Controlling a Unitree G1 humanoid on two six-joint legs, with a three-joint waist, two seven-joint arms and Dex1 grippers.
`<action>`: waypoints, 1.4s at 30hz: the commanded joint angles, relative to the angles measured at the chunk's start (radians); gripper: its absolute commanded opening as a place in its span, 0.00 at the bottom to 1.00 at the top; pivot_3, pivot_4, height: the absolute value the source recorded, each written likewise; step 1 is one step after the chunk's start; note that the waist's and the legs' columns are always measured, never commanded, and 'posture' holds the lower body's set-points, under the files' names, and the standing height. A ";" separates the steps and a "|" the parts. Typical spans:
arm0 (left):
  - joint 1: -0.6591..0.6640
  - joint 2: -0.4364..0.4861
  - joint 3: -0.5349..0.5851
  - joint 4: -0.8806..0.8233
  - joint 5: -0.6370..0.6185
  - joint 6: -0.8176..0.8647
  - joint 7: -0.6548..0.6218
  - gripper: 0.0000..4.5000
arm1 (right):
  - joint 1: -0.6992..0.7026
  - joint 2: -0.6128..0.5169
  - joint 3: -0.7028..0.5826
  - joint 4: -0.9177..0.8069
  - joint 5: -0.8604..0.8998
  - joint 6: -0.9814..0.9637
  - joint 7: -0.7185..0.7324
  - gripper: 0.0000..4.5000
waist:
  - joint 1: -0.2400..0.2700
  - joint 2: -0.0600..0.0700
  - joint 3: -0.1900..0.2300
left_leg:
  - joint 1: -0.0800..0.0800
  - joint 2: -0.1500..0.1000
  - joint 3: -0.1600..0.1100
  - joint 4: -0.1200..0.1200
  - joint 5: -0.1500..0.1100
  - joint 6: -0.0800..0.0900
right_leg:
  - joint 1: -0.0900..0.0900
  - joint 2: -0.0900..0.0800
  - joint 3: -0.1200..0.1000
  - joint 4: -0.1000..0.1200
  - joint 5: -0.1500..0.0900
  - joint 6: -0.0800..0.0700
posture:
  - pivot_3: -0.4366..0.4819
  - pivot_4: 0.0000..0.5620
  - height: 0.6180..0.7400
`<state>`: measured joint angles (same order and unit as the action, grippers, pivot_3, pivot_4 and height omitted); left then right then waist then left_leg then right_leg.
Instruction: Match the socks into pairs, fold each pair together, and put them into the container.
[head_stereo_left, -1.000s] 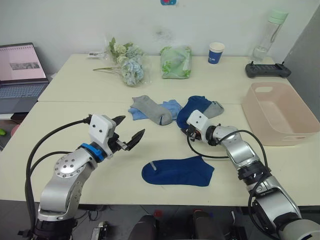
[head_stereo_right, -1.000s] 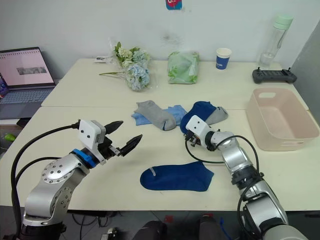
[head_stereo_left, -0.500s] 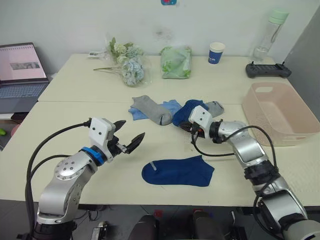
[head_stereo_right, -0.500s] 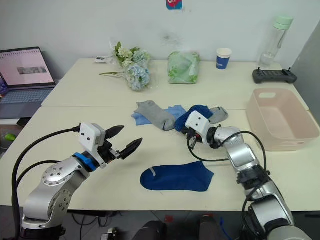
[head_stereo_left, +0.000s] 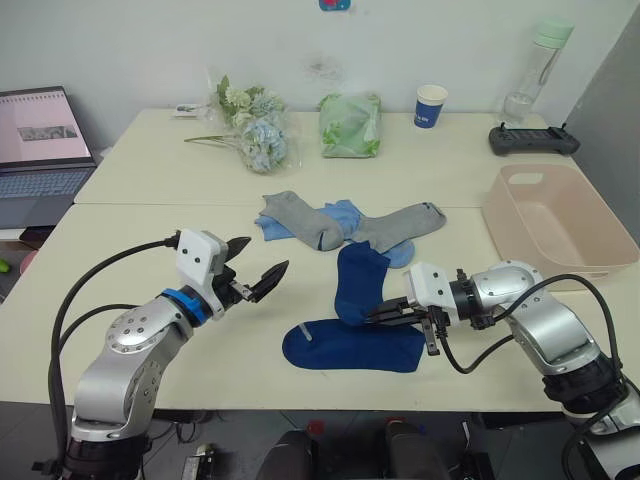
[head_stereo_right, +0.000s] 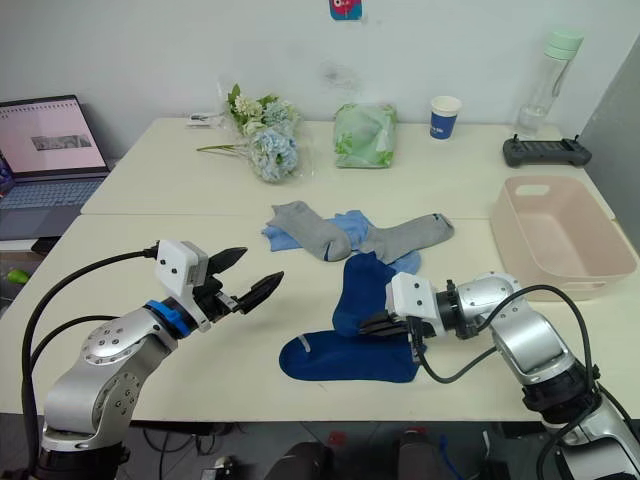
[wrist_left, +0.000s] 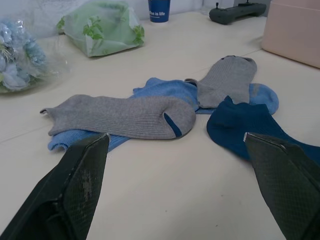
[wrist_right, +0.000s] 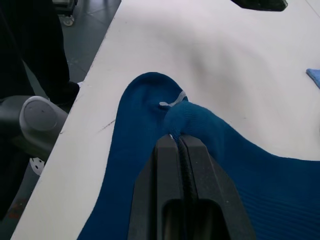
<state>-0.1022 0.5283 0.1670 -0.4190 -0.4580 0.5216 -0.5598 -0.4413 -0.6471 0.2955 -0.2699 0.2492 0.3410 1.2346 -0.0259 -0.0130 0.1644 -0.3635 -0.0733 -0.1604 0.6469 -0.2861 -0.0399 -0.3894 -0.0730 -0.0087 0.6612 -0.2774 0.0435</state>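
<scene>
One navy sock (head_stereo_left: 345, 349) lies flat near the table's front edge. My right gripper (head_stereo_left: 388, 315) is shut on a second navy sock (head_stereo_left: 360, 283), whose pinched end (wrist_right: 192, 117) rests over the flat one (wrist_right: 132, 150). Behind them lie two grey socks (head_stereo_left: 301, 216) (head_stereo_left: 402, 224) over light blue ones (head_stereo_left: 346, 211). My left gripper (head_stereo_left: 256, 274) hangs open to the left of the navy socks, holding nothing, its fingers (wrist_left: 75, 185) spread wide before the grey sock (wrist_left: 125, 116). The pink container (head_stereo_left: 590, 272) stands at the right.
Along the back of the table are a bunch of flowers (head_stereo_left: 255, 130), a green bag (head_stereo_left: 350, 123), a blue paper cup (head_stereo_left: 431, 105), a bottle (head_stereo_left: 535, 65) and a black controller (head_stereo_left: 533, 138). A laptop (head_stereo_left: 40, 140) is at the far left.
My right gripper has pulled the navy sock out of the pile and toward the front, onto the flat navy sock, uncovering a grey sock. The left arm has hardly moved.
</scene>
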 joint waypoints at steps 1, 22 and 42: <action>-0.021 0.006 0.004 -0.002 -0.009 -0.005 -0.008 1.00 | -0.001 0.008 -0.009 -0.019 -0.001 -0.012 -0.028 0.01 | 0.000 0.000 0.000 | 0.000 0.000 0.000 0.000 0.000 0.000 | 0.000 0.000 0.000 0.000 0.000 0.000 | 0.48 0.27 1.00; -0.056 0.023 -0.107 0.087 0.052 -0.026 -0.095 1.00 | 0.092 -0.154 0.008 -0.165 0.081 0.034 0.084 0.01 | 0.014 0.000 0.000 | 0.000 0.000 0.000 0.000 0.000 0.000 | 0.000 0.000 -0.001 -0.001 0.000 0.000 | 0.48 0.27 1.00; -0.347 -0.038 -0.269 0.400 0.176 -0.135 -0.240 1.00 | 0.072 -0.112 -0.017 -0.202 0.176 0.204 0.022 0.22 | 0.021 -0.002 0.001 | -0.001 -0.001 -0.001 0.001 0.000 0.000 | 0.000 0.000 -0.002 -0.002 0.000 0.000 | 0.48 0.27 1.00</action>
<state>-0.4670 0.4675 -0.1394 0.0603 -0.2623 0.3785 -0.7846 -0.3505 -0.7423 0.3233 -0.4184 0.3734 0.5085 1.2358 -0.0050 -0.0147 0.1651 -0.3648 -0.0744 -0.1607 0.6474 -0.2860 -0.0400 -0.3898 -0.0735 -0.0100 0.6592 -0.2774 0.0439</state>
